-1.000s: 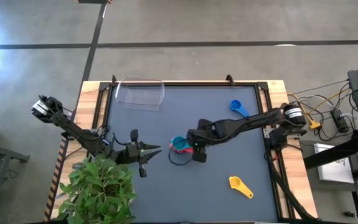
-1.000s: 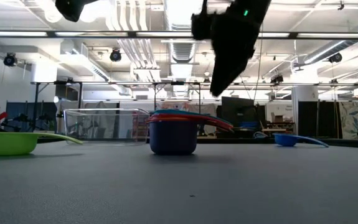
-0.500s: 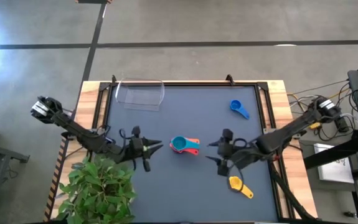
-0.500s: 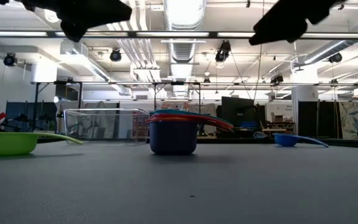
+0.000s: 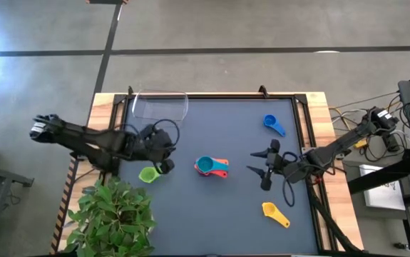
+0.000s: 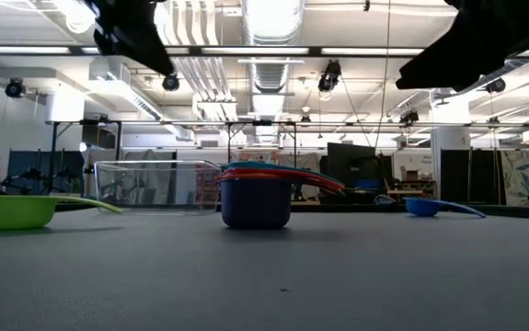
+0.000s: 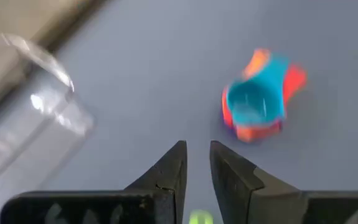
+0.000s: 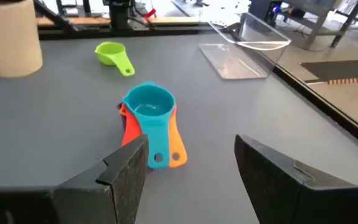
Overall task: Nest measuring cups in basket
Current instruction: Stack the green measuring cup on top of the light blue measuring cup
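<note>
At frame centre, nested cup stack (image 5: 210, 166) (teal on top), left gripper (image 5: 163, 145) fingers nearly together above green cup (image 5: 150, 174), right gripper (image 5: 265, 165) spread, empty.

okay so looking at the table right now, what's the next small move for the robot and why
Probably lower the left gripper onto the green cup: it hovers nearly shut and empty high above the table, while green, blue and yellow cups lie loose outside the nested stack.
</note>
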`<state>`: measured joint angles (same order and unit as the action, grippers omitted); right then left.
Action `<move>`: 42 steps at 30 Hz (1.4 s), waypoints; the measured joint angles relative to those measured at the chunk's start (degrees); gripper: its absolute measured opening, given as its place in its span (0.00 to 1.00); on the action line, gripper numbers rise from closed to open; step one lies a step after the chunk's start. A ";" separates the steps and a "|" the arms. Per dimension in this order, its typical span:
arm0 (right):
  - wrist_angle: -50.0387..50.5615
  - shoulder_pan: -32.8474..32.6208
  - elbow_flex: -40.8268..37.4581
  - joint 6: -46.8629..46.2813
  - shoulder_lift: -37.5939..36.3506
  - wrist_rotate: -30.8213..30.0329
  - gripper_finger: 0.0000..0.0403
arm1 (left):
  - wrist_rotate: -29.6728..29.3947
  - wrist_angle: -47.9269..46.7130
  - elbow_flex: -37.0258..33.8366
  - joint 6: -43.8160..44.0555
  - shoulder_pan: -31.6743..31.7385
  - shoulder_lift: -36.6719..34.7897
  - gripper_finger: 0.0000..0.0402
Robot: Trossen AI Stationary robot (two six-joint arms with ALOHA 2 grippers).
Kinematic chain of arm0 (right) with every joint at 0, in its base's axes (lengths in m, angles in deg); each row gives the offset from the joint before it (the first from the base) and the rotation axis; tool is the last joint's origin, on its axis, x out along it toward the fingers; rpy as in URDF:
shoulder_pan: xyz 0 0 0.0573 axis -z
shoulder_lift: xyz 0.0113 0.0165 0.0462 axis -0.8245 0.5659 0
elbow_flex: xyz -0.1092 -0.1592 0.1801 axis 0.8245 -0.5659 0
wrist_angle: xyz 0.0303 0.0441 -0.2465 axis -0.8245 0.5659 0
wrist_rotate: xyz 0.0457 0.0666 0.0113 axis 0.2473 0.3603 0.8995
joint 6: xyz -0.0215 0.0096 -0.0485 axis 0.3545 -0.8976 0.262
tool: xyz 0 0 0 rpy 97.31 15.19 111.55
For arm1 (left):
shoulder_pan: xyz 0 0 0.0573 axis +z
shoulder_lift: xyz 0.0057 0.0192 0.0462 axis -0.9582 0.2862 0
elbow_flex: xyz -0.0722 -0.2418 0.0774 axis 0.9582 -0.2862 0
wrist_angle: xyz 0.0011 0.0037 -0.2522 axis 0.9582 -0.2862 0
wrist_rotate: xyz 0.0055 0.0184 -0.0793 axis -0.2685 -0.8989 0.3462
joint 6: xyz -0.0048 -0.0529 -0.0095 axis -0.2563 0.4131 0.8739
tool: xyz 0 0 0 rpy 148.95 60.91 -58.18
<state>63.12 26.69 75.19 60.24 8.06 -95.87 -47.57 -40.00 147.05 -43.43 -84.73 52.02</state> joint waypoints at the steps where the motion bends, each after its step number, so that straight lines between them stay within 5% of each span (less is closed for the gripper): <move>1: 0.02 -0.06 -0.03 0.28 -0.11 0.08 0.56 | 2.49 -3.12 1.43 0.35 0.69 0.39 0.13; 9: 0.11 -0.17 -0.12 0.38 0.46 0.69 0.56 | 11.28 -19.44 3.84 8.99 1.28 1.32 0.21; 25: 0.05 -0.17 -0.12 -0.27 0.48 1.20 0.56 | 14.88 -15.05 -6.06 5.92 1.30 11.31 0.70; 42: 0.18 -0.17 -0.12 -0.77 0.55 2.86 0.56 | 17.91 -8.56 -6.39 1.49 2.42 22.57 0.73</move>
<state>63.30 26.52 75.07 59.47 8.61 -93.01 -29.65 -48.56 140.65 -41.94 -82.31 74.59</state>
